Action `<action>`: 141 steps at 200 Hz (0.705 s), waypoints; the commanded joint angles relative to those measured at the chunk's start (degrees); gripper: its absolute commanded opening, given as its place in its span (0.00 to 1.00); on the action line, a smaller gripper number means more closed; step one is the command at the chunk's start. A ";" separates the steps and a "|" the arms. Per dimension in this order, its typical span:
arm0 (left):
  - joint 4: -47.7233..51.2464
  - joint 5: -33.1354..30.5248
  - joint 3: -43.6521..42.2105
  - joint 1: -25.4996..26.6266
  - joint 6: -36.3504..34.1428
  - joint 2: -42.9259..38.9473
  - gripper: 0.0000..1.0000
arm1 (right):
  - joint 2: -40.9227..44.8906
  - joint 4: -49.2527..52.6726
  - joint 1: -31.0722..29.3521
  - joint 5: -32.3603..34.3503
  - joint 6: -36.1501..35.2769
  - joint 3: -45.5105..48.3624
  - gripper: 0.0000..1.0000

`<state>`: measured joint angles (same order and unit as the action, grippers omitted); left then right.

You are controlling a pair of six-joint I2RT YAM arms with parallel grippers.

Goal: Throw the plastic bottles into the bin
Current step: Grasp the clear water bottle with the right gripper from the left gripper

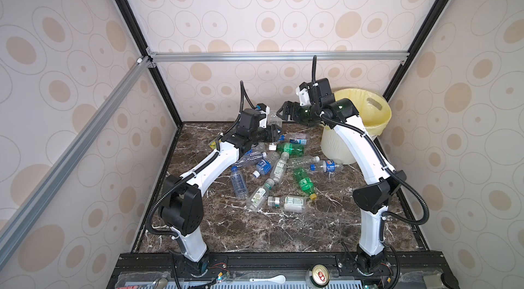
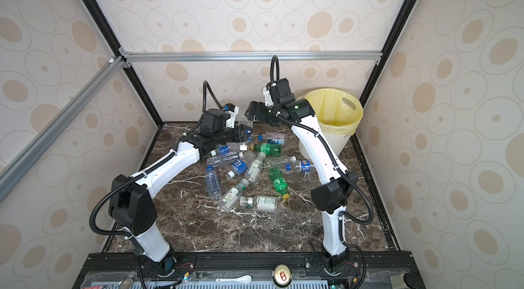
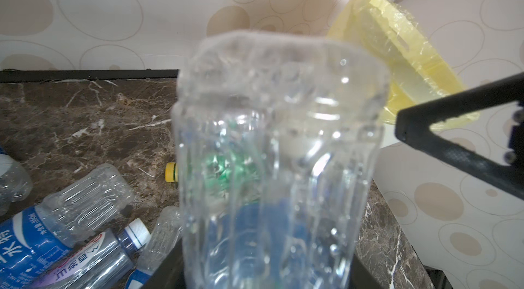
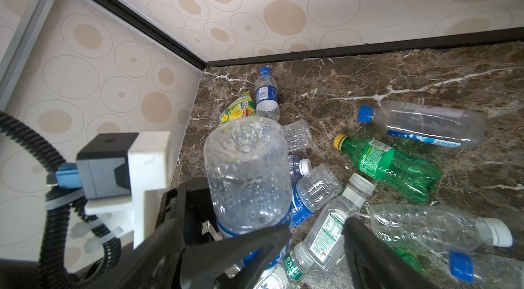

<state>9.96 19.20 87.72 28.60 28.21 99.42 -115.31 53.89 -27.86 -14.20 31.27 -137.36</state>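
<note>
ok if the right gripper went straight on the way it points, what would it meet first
Most likely the clear bottle held up by the left gripper; it sits right before the open right gripper.

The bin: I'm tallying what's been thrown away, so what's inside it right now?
Only the pale yellow bag lining the bin shows, with no bottle in the visible upper part. Its bottom is hidden by the near wall and the right arm.

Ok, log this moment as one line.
left gripper: shut on clear bottle, raised | right gripper: open beside it | bin: rear right | other plastic bottles: lying on marble table
</note>
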 commanded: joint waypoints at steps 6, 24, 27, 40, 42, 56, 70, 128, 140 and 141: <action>0.57 0.25 3.02 0.90 -1.49 -0.10 0.56 | 0.09 -0.72 -0.22 -1.27 0.12 -0.80 0.89; 0.70 0.36 3.66 1.33 -1.41 -0.10 0.56 | -0.24 -0.46 -0.19 -0.87 -0.31 -0.80 0.88; 0.68 0.39 3.72 1.39 -1.44 -0.10 0.56 | -0.27 -0.41 -0.18 -0.79 -0.40 -0.76 0.88; 0.81 0.27 4.12 1.71 -1.40 -0.11 0.56 | -0.34 -0.40 -0.19 -0.75 -0.59 -0.51 0.87; 0.80 0.28 4.17 1.72 -1.40 -0.10 0.56 | -0.35 -0.44 -0.18 -0.75 -0.59 -0.42 0.87; 0.50 0.38 4.21 1.93 -1.07 -0.14 0.56 | -0.28 -0.45 -0.23 -0.74 -0.43 0.28 0.86; 0.18 0.94 4.42 2.19 -0.80 -0.19 0.56 | -0.09 -0.81 -0.23 -0.72 -0.56 1.23 0.85; 0.22 2.51 4.99 3.51 -0.81 -0.41 0.57 | -0.62 -2.09 -0.23 -0.66 -0.59 2.62 0.80; 0.26 2.41 5.00 3.60 -0.78 -0.69 0.57 | -0.86 -2.14 -0.21 -0.66 -0.69 2.62 0.78; 0.34 2.42 5.00 3.58 -0.78 -0.70 0.57 | -0.87 -2.18 -0.24 -0.66 -0.69 2.62 0.78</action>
<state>10.37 20.60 90.19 31.55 28.03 99.42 -115.35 52.36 -27.90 -14.79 30.70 -134.98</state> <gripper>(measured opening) 0.583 0.796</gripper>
